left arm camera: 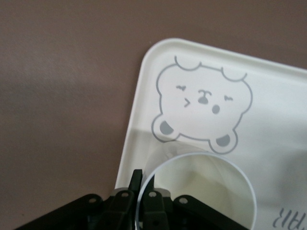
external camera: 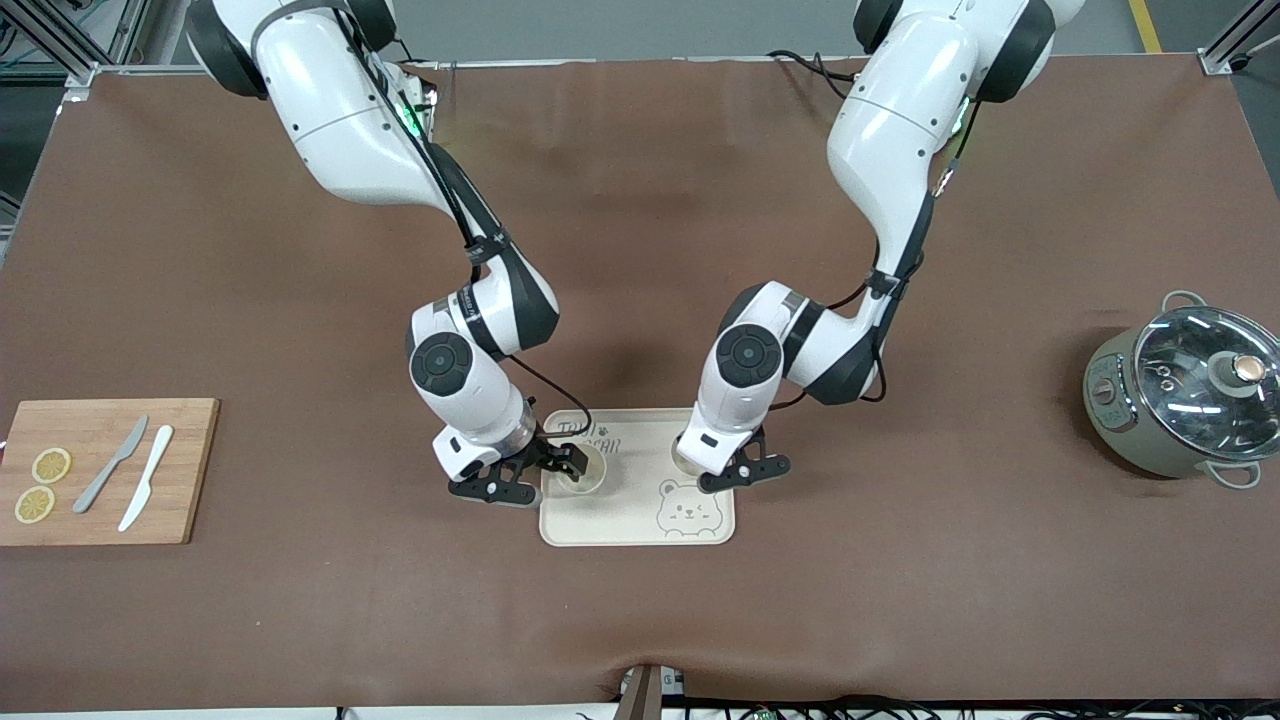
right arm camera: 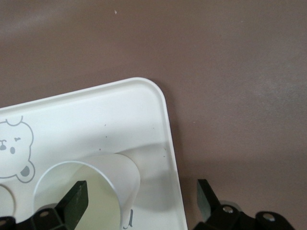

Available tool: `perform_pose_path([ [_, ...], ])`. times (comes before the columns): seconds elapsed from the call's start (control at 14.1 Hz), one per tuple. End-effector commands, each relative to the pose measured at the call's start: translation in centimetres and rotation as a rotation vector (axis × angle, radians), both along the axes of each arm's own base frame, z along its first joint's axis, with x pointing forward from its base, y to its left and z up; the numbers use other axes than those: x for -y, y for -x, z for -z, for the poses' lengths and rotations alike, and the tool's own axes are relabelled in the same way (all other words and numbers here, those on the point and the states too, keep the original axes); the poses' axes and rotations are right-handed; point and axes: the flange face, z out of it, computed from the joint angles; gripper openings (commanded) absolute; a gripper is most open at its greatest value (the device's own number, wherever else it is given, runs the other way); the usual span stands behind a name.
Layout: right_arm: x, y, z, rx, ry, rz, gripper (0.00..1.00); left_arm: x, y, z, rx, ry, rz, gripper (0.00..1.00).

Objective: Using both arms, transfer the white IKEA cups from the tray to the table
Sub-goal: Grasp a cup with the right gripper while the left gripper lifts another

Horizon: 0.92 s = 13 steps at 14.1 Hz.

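Two white cups stand upright on the cream bear tray (external camera: pixel 640 525). One cup (external camera: pixel 590 470) is at the tray's end toward the right arm. The other cup (external camera: pixel 683 462) is beside the bear drawing and mostly hidden under the left wrist. My left gripper (external camera: pixel 735 472) is shut on that cup's rim; in the left wrist view the gripper (left arm camera: pixel 144 178) has one finger inside the cup (left arm camera: pixel 206 196) and one outside. My right gripper (external camera: pixel 550 478) is open; in the right wrist view the gripper (right arm camera: pixel 141 191) has one finger inside its cup (right arm camera: pixel 120 167) and the other out past the tray's edge (right arm camera: pixel 165 124).
A wooden cutting board (external camera: pixel 190 470) with lemon slices (external camera: pixel 50 465), a grey knife (external camera: pixel 110 465) and a white knife (external camera: pixel 147 490) lies at the right arm's end of the table. A pot with a glass lid (external camera: pixel 1190 390) stands at the left arm's end.
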Motion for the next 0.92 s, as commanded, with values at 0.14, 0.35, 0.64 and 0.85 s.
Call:
perform_pose_path([
  [0.14,-0.8,-0.3,0.7,0.015,0.009,0.000,1.00,-9.6,-2.5,-14.6,-0.095,-0.042,-0.005,0.00],
  [0.35,-0.9,-0.2,0.8,0.019,0.015,-0.007,1.00,-18.2,-1.3,-22.2,-0.206,0.048,0.134,0.00],
  [0.64,-1.2,0.0,0.8,0.024,0.022,-0.018,1.00,-26.0,4.7,-26.0,-0.177,0.024,0.261,0.00],
  [0.85,-1.2,0.0,1.0,0.028,0.033,-0.029,1.00,-32.7,10.0,-25.2,-0.064,0.016,0.308,0.00],
])
